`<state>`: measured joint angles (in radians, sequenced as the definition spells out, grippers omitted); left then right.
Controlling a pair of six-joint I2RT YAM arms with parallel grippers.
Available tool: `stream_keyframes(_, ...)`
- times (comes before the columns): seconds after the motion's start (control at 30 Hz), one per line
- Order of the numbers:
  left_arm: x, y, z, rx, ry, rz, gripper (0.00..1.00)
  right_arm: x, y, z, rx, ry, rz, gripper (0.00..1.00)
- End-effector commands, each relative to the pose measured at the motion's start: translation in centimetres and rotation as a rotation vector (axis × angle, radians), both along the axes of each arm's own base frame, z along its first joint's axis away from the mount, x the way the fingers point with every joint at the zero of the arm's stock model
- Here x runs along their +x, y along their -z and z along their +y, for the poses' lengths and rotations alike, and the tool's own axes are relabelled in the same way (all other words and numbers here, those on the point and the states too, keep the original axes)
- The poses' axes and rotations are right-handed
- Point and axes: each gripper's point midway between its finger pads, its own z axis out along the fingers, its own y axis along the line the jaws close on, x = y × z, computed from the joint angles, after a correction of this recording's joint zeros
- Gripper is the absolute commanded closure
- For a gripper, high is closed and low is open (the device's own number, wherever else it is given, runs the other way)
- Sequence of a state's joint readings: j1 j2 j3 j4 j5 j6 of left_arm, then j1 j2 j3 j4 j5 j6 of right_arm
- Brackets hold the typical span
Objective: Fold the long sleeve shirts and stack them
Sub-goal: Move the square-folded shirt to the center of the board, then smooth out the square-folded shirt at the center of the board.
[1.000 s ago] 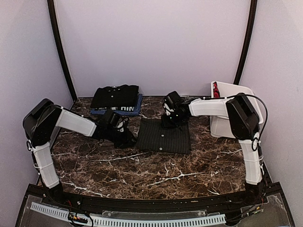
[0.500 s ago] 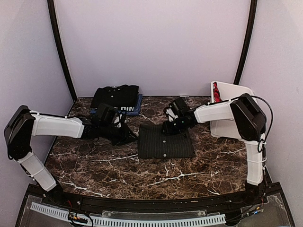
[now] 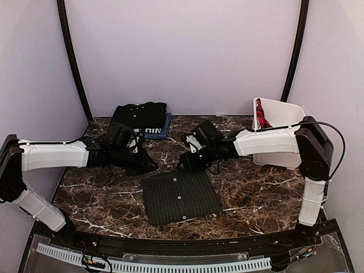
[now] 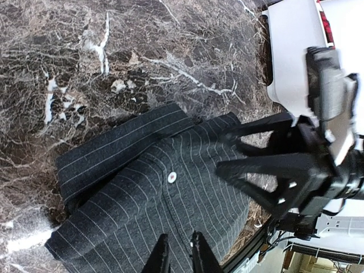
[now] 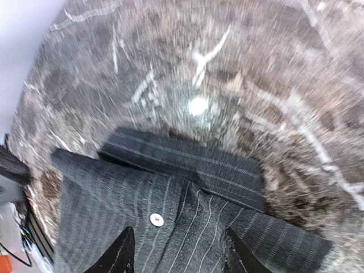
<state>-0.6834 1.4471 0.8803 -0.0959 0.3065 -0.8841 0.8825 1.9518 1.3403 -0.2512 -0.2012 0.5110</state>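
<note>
**Mia:** What is the left gripper (image 4: 181, 236) doing?

**Tom:** Its two thin fingers are almost shut. They are just above the far edge of the striped shirt (image 3: 179, 196).

**Mia:** And the right gripper (image 5: 179, 232)?

**Tom:** Its fingers are about half apart. They are above the same shirt, at the far edge.

**Mia:** How many shirts are there?

**Tom:** Three. The striped shirt is folded into a flat square. It lies near the front of the table (image 3: 256, 193), in the middle, turned a little. It is dark grey cloth with thin pale lines and three small round buttons (image 3: 178, 198).

**Mia:** Where are the other two?

**Tom:** At the back left, in one pile. The black shirt (image 3: 139, 115), which has white letters, lies folded on top of the blue shirt (image 3: 158, 132).

**Mia:** Anything else?

**Tom:** One white plastic basket (image 3: 284, 108) at the back right, with a red thing (image 3: 260, 114) in it. The table is shiny brown stone with white lines.
</note>
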Motion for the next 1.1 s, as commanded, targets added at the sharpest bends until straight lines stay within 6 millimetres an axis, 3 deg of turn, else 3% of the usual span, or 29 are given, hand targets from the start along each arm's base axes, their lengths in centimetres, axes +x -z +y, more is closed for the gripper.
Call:
stream_keyframes(0.0,-1.8,0.2,0.1,-0.015,0.034,0.054,0.87,1.3,-3.5,-1.7,0.032,0.065,-0.059,0.53)
stream_keyframes(0.13,-2.5,1.0,0.3,-0.008,0.055,0.071,0.87,1.1,-2.9,-2.9,0.029,0.042,-0.049,0.66)
stream_keyframes(0.3,-2.4,3.7,0.4,0.067,0.074,0.121,0.91,1.3,-1.6,-4.2,0.017,0.029,-0.030,0.79)
stream_keyframes(0.43,-1.0,6.1,1.2,0.141,0.061,0.135,0.92,3.1,0.4,-5.9,0.024,0.065,0.013,0.86)
stream_keyframes(0.57,0.5,9.4,2.3,0.187,0.055,0.186,0.96,4.6,3.5,-7.2,-0.004,0.079,0.067,0.87)
stream_keyframes(0.7,2.3,11.4,3.2,0.213,0.032,0.211,0.98,5.7,5.3,-8.3,-0.040,0.106,0.082,0.87)
stream_keyframes(0.9,3.9,10.8,2.6,0.204,0.038,0.189,0.97,7.9,1.5,-10.6,-0.063,0.181,-0.021,0.80)
stream_keyframes(1.07,4.2,10.5,2.2,0.196,0.047,0.185,0.97,7.2,-2.6,-10.3,-0.032,0.185,-0.091,0.77)
